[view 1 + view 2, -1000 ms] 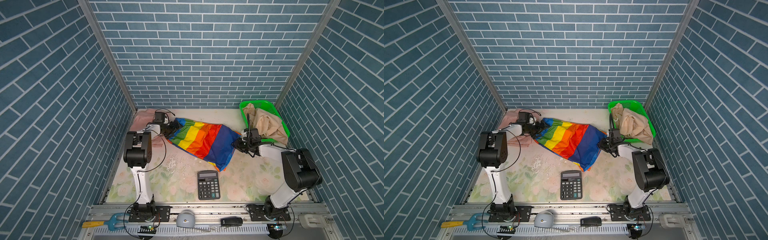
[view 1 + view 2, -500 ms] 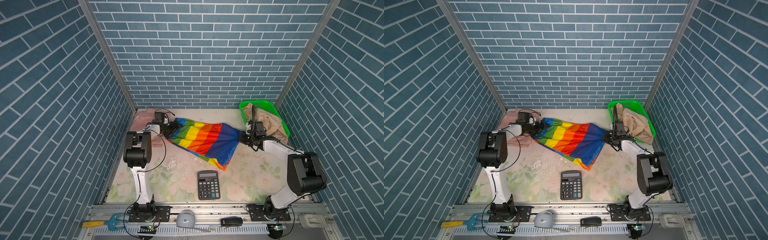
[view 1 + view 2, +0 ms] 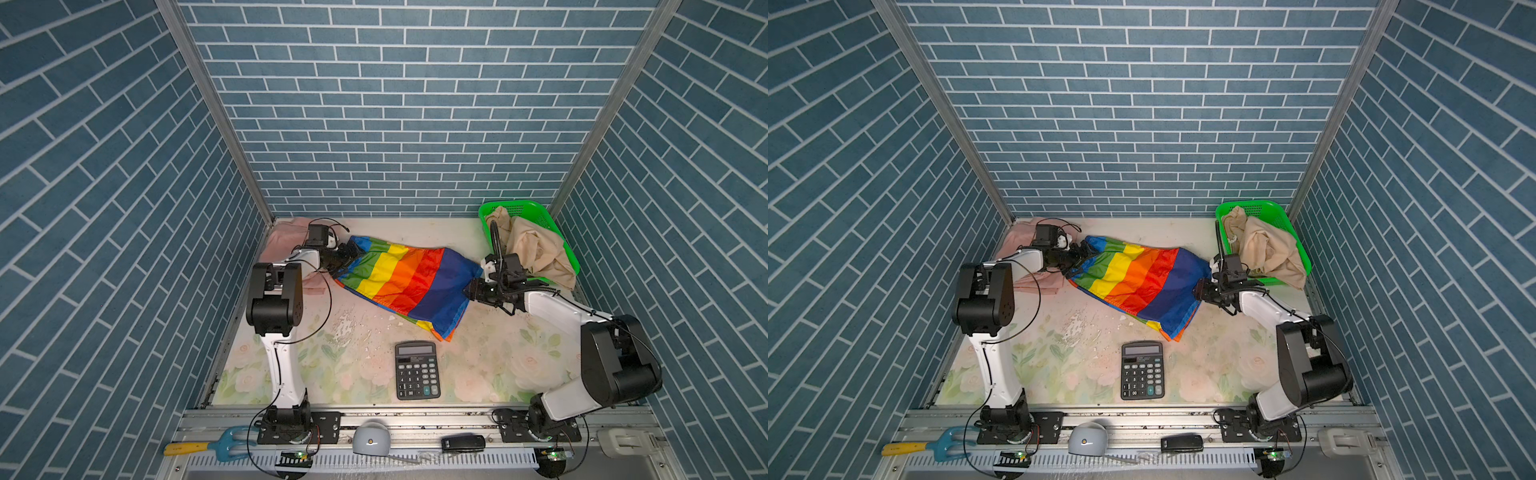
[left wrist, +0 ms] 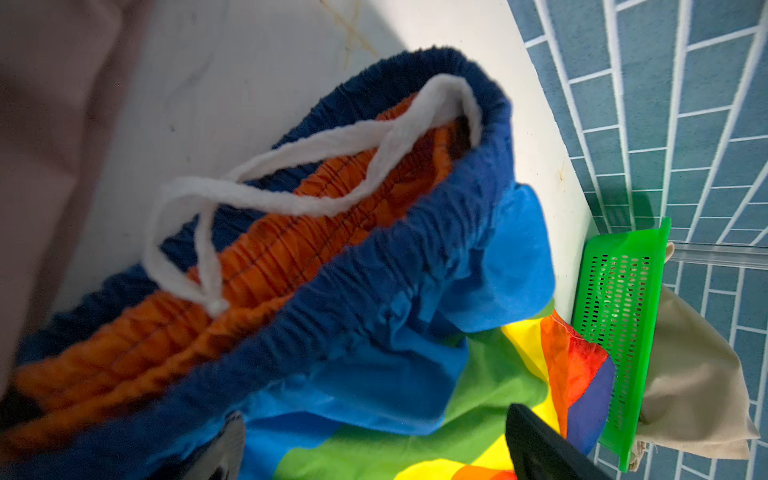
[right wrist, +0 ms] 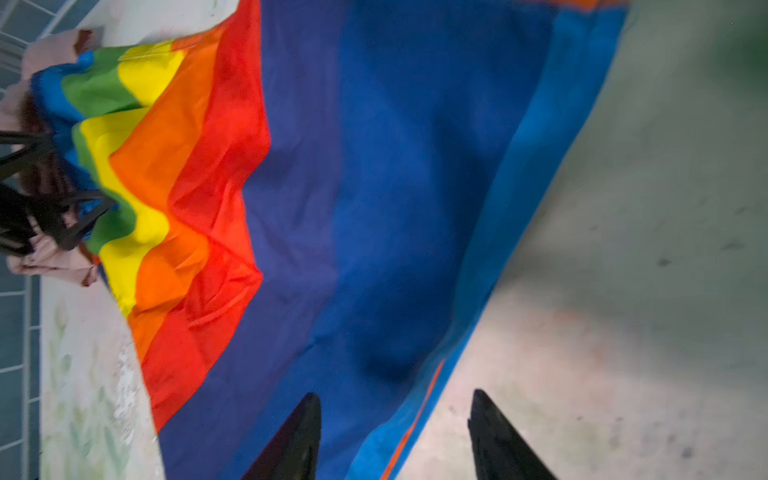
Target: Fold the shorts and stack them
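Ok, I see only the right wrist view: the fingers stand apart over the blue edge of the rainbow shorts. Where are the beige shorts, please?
Observer: The beige shorts lie crumpled in the green basket at the back right corner, and part of them hangs over its rim.
Operator: And what is at the left gripper?
Observer: The left gripper is open over the gathered waistband end of the rainbow shorts, close to the white drawstring.
Operator: Does anything lie in front of these shorts?
Observer: Yes, a black calculator lies nearer the front edge, apart from the hem.
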### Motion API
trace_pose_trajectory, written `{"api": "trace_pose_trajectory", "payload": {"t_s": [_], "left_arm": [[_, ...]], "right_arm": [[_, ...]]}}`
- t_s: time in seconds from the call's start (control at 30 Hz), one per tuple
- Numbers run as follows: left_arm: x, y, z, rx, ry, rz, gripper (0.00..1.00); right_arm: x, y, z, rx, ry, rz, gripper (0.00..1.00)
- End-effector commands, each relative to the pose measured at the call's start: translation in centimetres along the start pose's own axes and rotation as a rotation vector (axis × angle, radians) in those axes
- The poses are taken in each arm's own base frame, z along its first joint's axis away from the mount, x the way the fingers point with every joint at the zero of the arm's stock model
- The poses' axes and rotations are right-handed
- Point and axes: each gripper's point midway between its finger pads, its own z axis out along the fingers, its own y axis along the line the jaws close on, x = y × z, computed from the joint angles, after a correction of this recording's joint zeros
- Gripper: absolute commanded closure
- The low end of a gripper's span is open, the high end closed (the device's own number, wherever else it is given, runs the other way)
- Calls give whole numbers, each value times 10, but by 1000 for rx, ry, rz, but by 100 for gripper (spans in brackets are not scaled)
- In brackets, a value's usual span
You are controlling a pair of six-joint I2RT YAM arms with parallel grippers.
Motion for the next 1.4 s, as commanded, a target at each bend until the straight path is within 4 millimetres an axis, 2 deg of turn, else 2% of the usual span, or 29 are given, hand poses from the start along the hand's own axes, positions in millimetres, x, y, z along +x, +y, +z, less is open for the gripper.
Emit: {"api": "trace_pose_trajectory", "payload": {"t_s": [0.0, 0.13, 0.23, 0.37, 0.5, 0.63, 0.9, 1.1, 1.27, 1.37], "left_arm": [[24, 48, 11, -129, 65, -78, 0], [25, 48, 11, -128, 66, -79, 0], [25, 47, 10, -127, 65, -77, 0], [24, 47, 11, -125, 64, -79, 0], [25, 47, 11, -123, 63, -81, 0], [25, 47, 10, -123, 66, -81, 0], [26, 48, 10, -126, 69, -81, 0], [26, 48, 11, -128, 73, -80, 0], [27, 52, 13, -130, 76, -86, 1], [28, 53, 13, -131, 79, -90, 1]], "right_arm": [[24, 21, -2, -95, 8, 79, 40], [49, 35, 4, -162, -7, 161, 40], [61, 36, 8, -184, -8, 207, 39], [66, 32, 11, -202, -24, 247, 40], [63, 35, 16, -245, -52, 279, 42], [58, 37, 20, -279, -83, 304, 50], [53, 34, 21, -271, -119, 289, 74], [50, 18, 6, -192, -131, 250, 100], [49, -8, -10, -127, -132, 244, 100], [48, -13, -20, -106, -116, 202, 100]]}}
